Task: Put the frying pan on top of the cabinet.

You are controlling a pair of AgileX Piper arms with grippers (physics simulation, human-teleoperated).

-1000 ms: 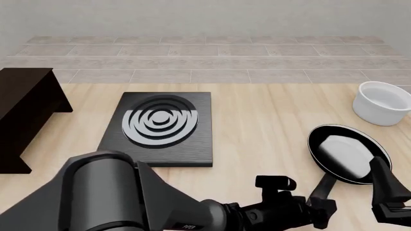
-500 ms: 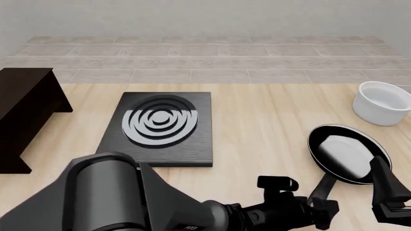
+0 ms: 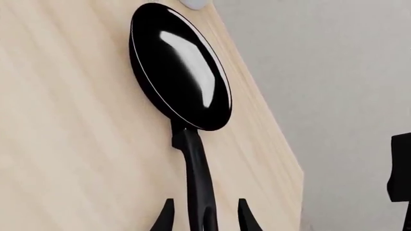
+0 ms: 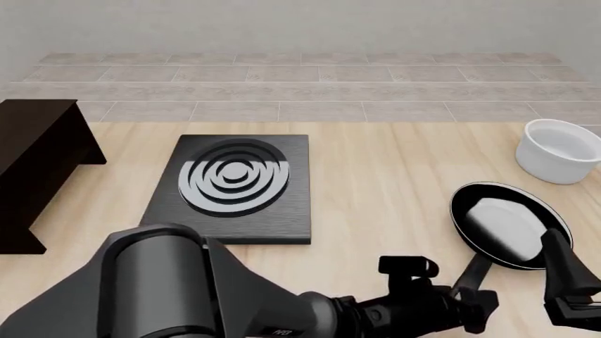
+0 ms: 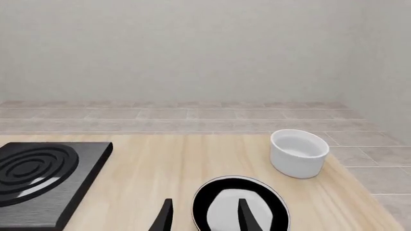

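At table's near right: glossy black frying pan (image 4: pixel 508 224), round, shallow. Left gripper (image 3: pixel 204 217) fingers spread, straddling its long handle, not clamped. Right gripper (image 5: pixel 204 216) open, empty.

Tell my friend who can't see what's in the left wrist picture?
A shiny black frying pan lies on a light wooden table, its long handle running back between the two open fingers of the left gripper. The fingers sit either side of the handle, and plain grey wall lies beyond the table edge.
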